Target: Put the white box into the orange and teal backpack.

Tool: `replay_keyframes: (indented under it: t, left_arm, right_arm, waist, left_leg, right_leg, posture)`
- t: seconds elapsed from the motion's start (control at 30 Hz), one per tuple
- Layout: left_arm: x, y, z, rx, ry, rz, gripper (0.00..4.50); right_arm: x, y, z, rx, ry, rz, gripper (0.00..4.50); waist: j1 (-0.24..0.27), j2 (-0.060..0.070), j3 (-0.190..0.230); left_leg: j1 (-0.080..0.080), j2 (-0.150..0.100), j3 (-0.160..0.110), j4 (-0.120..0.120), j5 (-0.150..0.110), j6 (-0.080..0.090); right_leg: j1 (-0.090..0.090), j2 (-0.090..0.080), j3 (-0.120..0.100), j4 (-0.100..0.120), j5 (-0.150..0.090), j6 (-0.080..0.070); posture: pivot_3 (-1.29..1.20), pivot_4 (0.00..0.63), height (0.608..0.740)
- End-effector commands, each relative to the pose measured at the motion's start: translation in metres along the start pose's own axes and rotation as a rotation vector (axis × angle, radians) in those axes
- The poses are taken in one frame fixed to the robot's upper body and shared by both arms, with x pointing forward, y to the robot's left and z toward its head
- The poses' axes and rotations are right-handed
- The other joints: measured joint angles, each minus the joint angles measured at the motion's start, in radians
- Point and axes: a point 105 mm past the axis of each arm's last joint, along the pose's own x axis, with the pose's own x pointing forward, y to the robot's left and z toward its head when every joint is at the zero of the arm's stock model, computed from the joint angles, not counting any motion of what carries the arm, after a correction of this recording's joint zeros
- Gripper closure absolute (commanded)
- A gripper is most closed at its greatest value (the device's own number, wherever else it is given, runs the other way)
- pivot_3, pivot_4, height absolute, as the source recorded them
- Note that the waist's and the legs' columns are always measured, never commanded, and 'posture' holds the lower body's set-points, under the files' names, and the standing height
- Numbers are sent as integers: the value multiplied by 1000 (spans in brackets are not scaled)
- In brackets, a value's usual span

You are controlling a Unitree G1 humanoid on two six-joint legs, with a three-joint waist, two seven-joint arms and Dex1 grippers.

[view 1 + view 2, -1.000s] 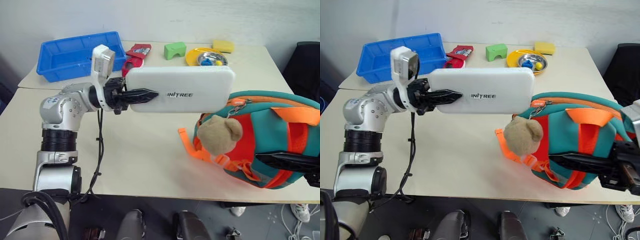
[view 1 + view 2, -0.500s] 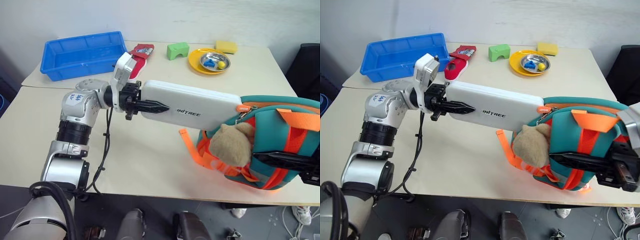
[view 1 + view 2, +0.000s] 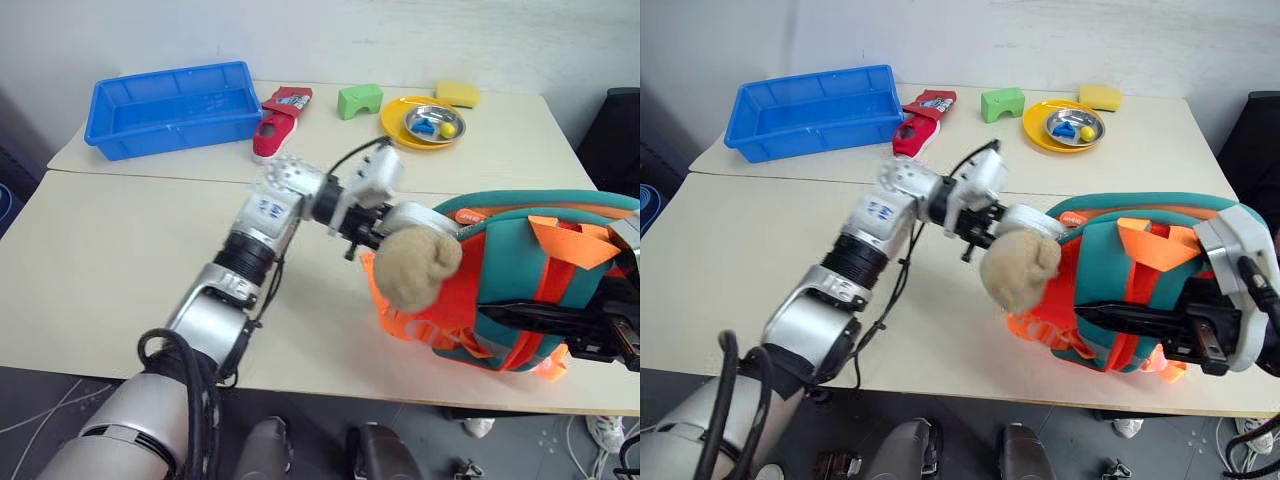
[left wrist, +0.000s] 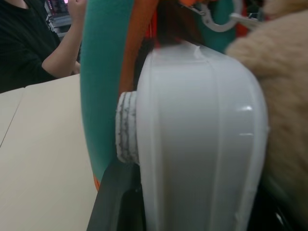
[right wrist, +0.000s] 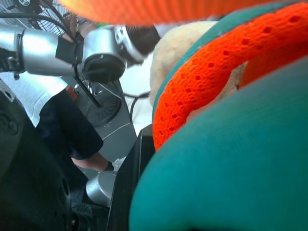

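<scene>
I am reaching my left arm across, its gripper (image 3: 385, 228) pinching the flat white plastic box (image 4: 202, 139) into the orange-and-teal fabric backpack (image 3: 520, 290), while my right gripper (image 3: 1110, 318), fingers pressed together, is clamping the backpack.

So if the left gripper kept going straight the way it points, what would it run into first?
Probably the orange and teal backpack: the left gripper, shut on the white box, points into its opening. The plush bear sits just beside that line.
</scene>
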Motion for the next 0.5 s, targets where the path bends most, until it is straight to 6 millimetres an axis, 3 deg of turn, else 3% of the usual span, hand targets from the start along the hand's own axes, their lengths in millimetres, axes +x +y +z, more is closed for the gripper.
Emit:
replay_keyframes:
  t: [0.03, 0.07, 0.17, 0.33, 0.5]
  left_arm:
    - [35, 2, 8, 10, 22, 29, 3243]
    - [35, 3, 9, -5, 18, 34, 2524]
    - [12, 11, 17, -25, -3, 87, 1604]
    - [-62, 9, 18, -47, 1, 183, 169]
    - [-112, -23, 23, -76, -3, 103, 42]
  right_arm:
    - [6, 4, 1, -27, -15, 15, 4447]
    - [7, 3, 0, -24, -15, 7, 4500]
    - [6, 4, -2, -16, -16, -8, 4500]
    - [5, 5, -6, -8, -24, -40, 4500]
    - [6, 3, -11, 2, -24, -70, 4500]
  waist:
    - [1, 0, 0]
    - [1, 0, 0]
    - [-11, 0, 0]
    - [-38, 1, 0]
    - [-30, 1, 0]
  left_leg:
    - [0, 0, 0, 0, 0, 0]
    - [0, 0, 0, 1, 0, 0]
    - [1, 0, 0, 0, 0, 0]
    - [2, 2, -1, -3, 2, -3]
    - [2, 2, -3, -3, 5, -8]
  right_leg:
    - [0, 0, 0, 0, 0, 0]
    - [0, 0, 0, 0, 0, 0]
    - [0, 1, 1, 0, 0, 0]
    - [-2, 3, 2, 3, 0, 0]
    - [-1, 2, 1, 2, 0, 0]
  posture:
    - [0, 150, 740]
    - [0, 150, 740]
    - [0, 150, 740]
    - [0, 150, 740]
    - [0, 150, 740]
